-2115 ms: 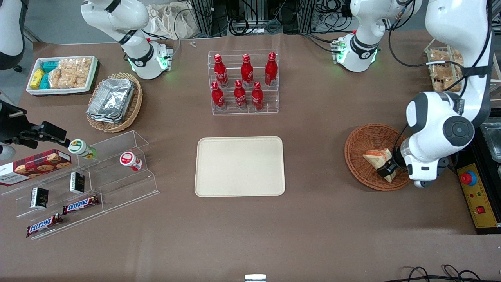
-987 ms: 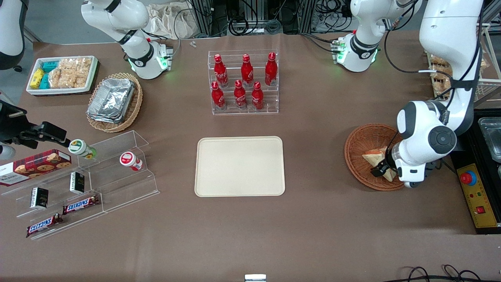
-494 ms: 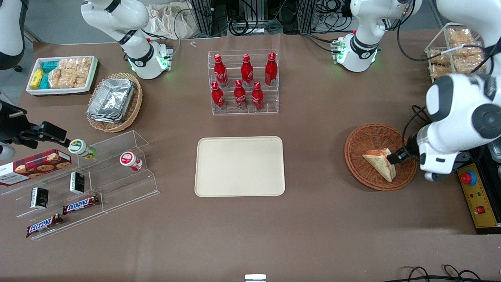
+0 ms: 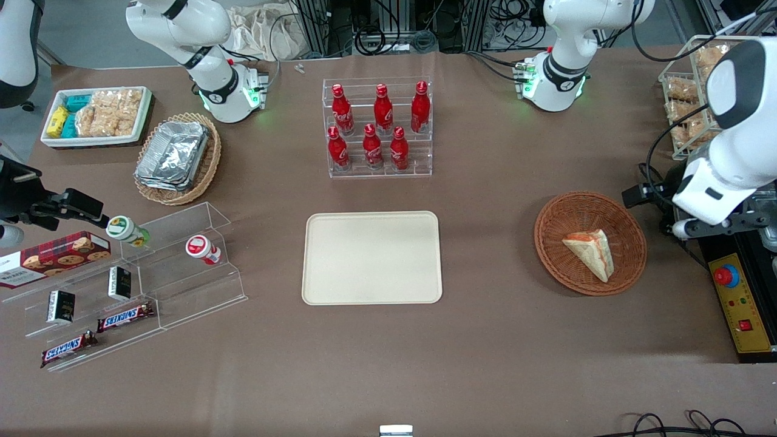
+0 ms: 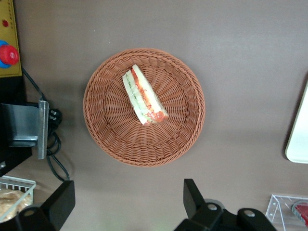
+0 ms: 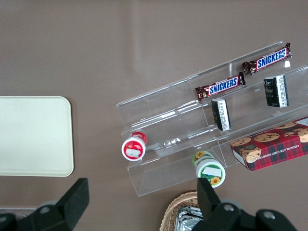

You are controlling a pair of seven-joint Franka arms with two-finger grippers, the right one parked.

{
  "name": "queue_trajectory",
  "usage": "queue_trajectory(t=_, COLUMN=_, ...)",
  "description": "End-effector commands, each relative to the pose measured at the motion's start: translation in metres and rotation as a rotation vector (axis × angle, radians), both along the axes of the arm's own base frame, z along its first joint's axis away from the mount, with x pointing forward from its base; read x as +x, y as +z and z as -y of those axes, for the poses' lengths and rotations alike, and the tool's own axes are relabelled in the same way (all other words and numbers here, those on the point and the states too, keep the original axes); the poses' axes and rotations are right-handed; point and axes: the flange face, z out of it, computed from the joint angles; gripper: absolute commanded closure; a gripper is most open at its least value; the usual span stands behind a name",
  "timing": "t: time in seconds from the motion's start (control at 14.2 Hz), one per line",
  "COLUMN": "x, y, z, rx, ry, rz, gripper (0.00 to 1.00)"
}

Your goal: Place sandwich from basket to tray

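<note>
Your jaws are spread wide apart and hold nothing: in the wrist view you can see the two dark fingers (image 5: 60, 204) standing far from each other with bare table between them. Your gripper (image 4: 637, 195) hangs up in the air just off the rim of the basket (image 4: 631, 267), on the side toward your working arm's end of the table, and it touches nothing. Look into the round brown basket (image 5: 190, 120) and you will see the sandwich (image 4: 590, 253) lying in the middle of it. You can tell it is a small white wedge, and its cut edge shows red and green layers (image 5: 144, 96). It lies flat on the woven bottom, and nothing else is in there with it. Your tray (image 4: 371, 257) sits flat in the middle of the table, well apart from the basket, and its cream top is bare. Farther from the front camera than the tray, you have a clear rack of red bottles (image 4: 377, 126). Near your arm there is a wire basket of snack bags (image 4: 685, 97), and nearer the front camera a yellow box with a red button (image 4: 726, 276).
</note>
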Motion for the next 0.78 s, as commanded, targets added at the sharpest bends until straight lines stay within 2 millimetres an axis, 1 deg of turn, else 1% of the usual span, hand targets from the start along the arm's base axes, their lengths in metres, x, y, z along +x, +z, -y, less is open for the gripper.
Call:
queue_trajectory(t=0.0, x=0.005, y=-0.017, z=-0.01, rx=-0.007, ry=-0.004, rz=0.009, gripper=0.0)
queue_trajectory(t=0.07, x=0.005, y=-0.033, z=-0.017, rx=-0.007, ry=0.015, rz=0.022, gripper=0.0)
queue_trajectory(t=0.14, x=0.004, y=-0.051, z=-0.02, rx=-0.002, ry=0.083, rz=0.029, gripper=0.0)
queue_trajectory(t=0.21, x=0.005, y=-0.064, z=-0.021, rx=0.009, ry=0.189, rz=0.039, gripper=0.0)
queue_trajectory(t=0.28, x=0.008, y=-0.082, z=-0.02, rx=0.02, ry=0.306, rz=0.041, gripper=0.0)
queue_trajectory(t=0.35, x=0.014, y=-0.1, z=-0.017, rx=0.034, ry=0.44, rz=0.039, gripper=0.0)
queue_trajectory(t=0.49, x=0.026, y=-0.132, z=-0.015, rx=0.055, ry=0.651, rz=0.046, gripper=0.0)
queue_trajectory(t=0.63, x=0.032, y=-0.164, z=-0.009, rx=0.066, ry=0.737, rz=0.04, gripper=0.0)
queue_trajectory(t=0.71, x=0.031, y=-0.181, z=-0.006, rx=0.067, ry=0.771, rz=0.047, gripper=0.0)
